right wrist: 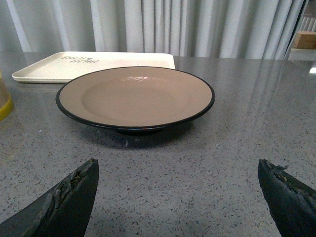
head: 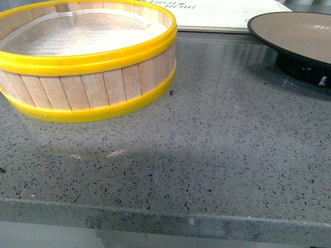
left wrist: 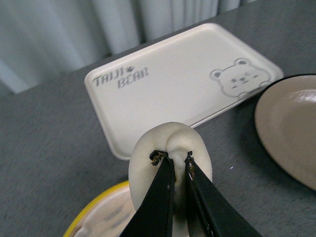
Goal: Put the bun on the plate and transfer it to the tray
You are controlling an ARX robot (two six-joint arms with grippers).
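In the left wrist view my left gripper (left wrist: 173, 158) is shut on the white bun (left wrist: 170, 143) and holds it in the air above the counter, over the steamer basket's edge. The white tray (left wrist: 177, 79) with the bear drawing lies beyond the bun. The plate (left wrist: 289, 123), black rim and beige inside, sits beside the tray. In the right wrist view my right gripper (right wrist: 177, 170) is open and empty, low over the counter, facing the plate (right wrist: 136, 94) with the tray (right wrist: 94, 64) behind it. The front view shows the plate (head: 297, 33) and a tray edge (head: 217, 13), and no gripper.
A wooden steamer basket with yellow rims (head: 85, 62) stands at the left of the grey speckled counter (head: 207, 144); its yellow rim shows below the bun (left wrist: 94, 210). The counter's front edge (head: 165, 214) runs near me. Grey curtains (right wrist: 197, 27) hang behind the table.
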